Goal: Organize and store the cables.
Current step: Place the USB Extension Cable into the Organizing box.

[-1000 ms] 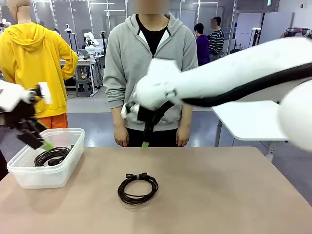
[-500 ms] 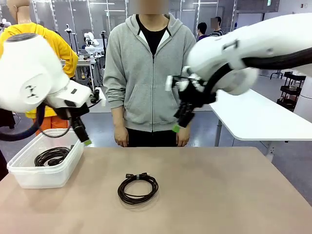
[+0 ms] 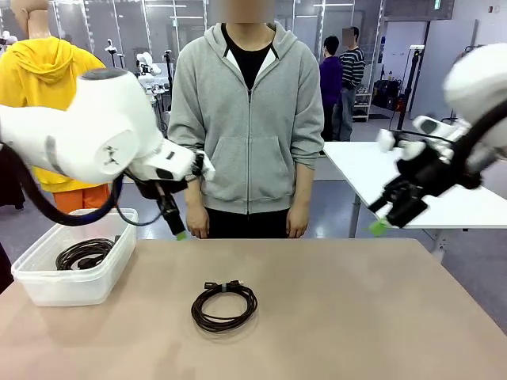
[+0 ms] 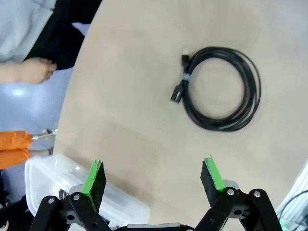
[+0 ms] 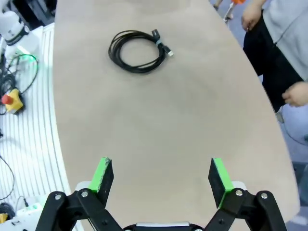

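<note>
One cable (image 3: 224, 305), a thin black cord coiled into a loop with a small tie, lies on the table's middle. The left wrist view shows the cable (image 4: 221, 89) ahead of my left gripper (image 4: 153, 175), and in the right wrist view the cable (image 5: 137, 50) lies far ahead of my right gripper (image 5: 161, 175). Another coiled cable (image 3: 83, 253) rests inside the clear plastic box (image 3: 47, 289) at the left. My left gripper (image 3: 176, 226) hangs open above the table's far edge, right of the box. Over the table's right side, my right gripper (image 3: 380, 224) is open with nothing between its fingers.
A person in a grey hoodie (image 3: 248, 119) stands at the far edge, hands (image 3: 197, 229) down at their sides. A white table (image 3: 412, 190) stands behind at the right. The right wrist view shows cords and gear (image 5: 14, 86) off the table's near edge.
My left arm has swung right, from over the box toward the table's middle. My right arm has swept from in front of the person out to the right. The cables have not moved.
</note>
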Action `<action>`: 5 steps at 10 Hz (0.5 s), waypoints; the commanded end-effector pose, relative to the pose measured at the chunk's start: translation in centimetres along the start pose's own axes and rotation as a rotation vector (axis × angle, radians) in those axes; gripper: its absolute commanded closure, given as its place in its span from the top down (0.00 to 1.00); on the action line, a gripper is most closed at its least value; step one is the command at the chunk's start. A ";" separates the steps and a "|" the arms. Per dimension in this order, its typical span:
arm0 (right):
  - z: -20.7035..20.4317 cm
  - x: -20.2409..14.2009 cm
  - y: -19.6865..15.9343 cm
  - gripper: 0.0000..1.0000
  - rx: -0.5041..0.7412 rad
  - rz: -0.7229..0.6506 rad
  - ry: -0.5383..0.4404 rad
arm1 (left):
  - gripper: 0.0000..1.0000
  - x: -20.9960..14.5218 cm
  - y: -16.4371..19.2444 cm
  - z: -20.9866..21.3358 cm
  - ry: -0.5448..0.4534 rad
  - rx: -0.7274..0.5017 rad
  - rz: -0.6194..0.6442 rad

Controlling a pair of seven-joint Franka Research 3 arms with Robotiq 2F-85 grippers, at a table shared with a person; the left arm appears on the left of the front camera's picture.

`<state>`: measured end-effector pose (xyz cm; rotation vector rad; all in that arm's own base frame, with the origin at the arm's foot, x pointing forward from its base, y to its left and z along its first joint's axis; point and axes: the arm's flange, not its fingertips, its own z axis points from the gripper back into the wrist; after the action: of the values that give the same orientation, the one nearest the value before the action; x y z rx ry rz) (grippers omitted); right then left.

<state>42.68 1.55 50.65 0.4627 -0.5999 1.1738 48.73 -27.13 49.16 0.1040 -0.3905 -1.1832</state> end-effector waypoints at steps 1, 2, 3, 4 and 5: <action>1.7 -5.1 2.7 1.00 -0.032 -0.074 -0.122 | 1.00 3.1 0.1 -1.8 0.029 0.024 -0.077; 2.2 -7.9 3.8 1.00 -0.059 -0.133 -0.171 | 1.00 4.4 -0.1 -2.7 0.041 0.006 -0.115; 2.4 -10.4 4.5 1.00 -0.079 -0.179 -0.208 | 1.00 5.7 -0.2 -3.7 0.052 -0.004 -0.185; 2.3 -11.6 4.8 1.00 -0.088 -0.183 -0.225 | 1.00 6.4 -0.5 -4.4 0.055 -0.024 -0.216; 2.0 -11.7 4.6 1.00 -0.102 -0.178 -0.202 | 1.00 6.4 -0.7 -4.6 0.045 -0.058 -0.255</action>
<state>34.70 -7.61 45.13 0.5721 -0.7365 0.9075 51.12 -34.05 45.60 0.1415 -0.3404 -1.3839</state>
